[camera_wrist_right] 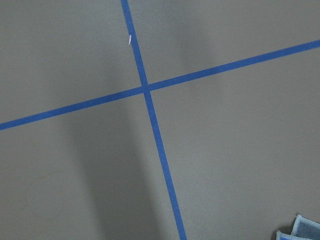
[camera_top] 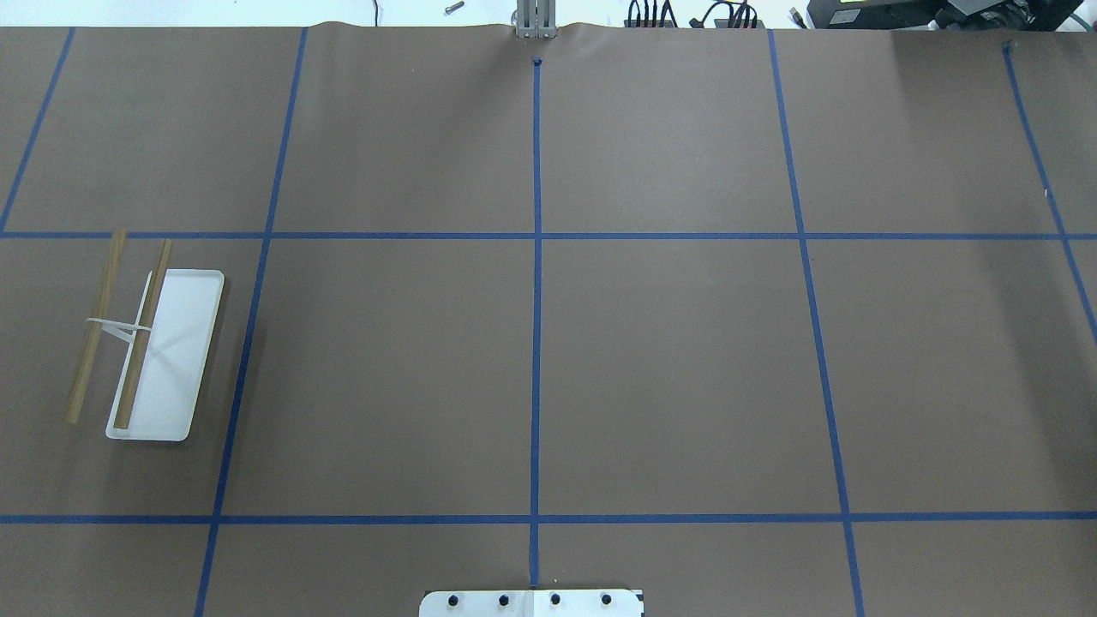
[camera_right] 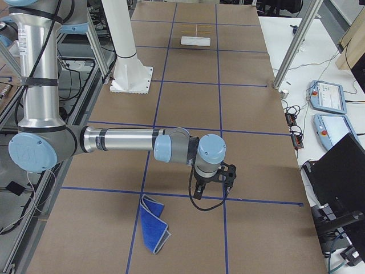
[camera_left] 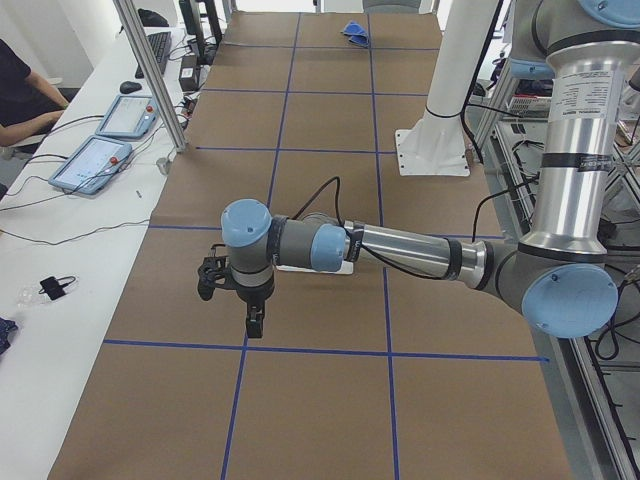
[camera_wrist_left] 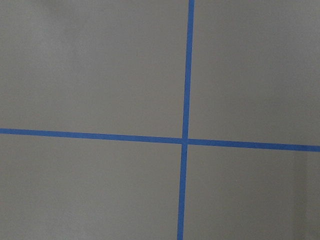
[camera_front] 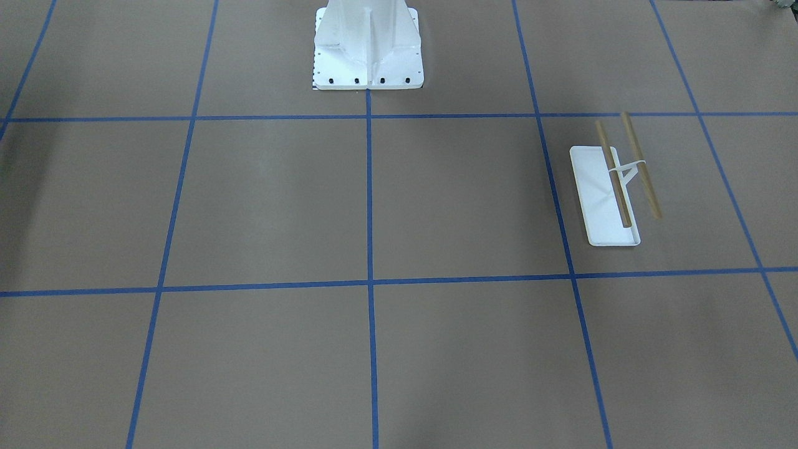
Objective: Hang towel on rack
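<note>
Towel (camera_right: 153, 227) (blue, folded) flat on table (camera_right: 188, 103), rack (camera_front: 614, 187) upright well apart

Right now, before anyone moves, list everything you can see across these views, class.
Towel: one, royal blue, pale edge, folded on table at the robot's right end.
Rack: one, white base, two tan rods, bare, robot's left side.
Pedestal: one, white, bolted to table.
Table: one, brown, blue tape grid.
Control tablets: two, grey, side bench.
Person: one, dark top, at bench.
Left gripper: one, black, above table; open or shut unclear.
Right gripper: one, black, near towel; open or shut unclear.
</note>
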Controlling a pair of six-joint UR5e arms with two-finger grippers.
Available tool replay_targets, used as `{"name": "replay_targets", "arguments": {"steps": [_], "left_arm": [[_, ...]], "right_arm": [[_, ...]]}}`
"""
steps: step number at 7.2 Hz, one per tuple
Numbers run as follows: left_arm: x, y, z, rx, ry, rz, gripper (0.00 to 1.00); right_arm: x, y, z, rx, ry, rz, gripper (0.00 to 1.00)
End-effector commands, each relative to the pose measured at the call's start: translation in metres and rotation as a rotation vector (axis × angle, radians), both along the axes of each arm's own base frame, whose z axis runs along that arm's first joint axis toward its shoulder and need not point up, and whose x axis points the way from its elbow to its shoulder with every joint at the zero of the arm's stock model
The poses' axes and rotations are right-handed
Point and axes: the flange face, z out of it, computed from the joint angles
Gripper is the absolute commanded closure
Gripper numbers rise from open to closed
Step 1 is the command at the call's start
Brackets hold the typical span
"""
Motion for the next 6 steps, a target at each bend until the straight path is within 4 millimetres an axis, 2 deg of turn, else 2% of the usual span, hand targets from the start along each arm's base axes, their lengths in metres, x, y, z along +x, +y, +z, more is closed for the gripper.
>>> {"name": "replay_targets", "arguments": {"steps": [1, 4, 6], "left_arm": [[0.000, 0.007, 0.007, 0.001, 0.002, 0.000, 0.02], [0.000, 0.008, 0.016, -0.011, -0.006, 0.003, 0.02], [0.001, 0.003, 0.010, 0.044, -0.002, 0.003, 0.02]], "right_arm": [[0.000, 0.002, 0.001, -0.003, -0.006, 0.003, 0.00], [-0.001, 0.007, 0.006, -0.006, -0.009, 0.000, 0.00], [-0.001, 0.008, 0.011, -0.021, -0.010, 0.004, 0.00]]}}
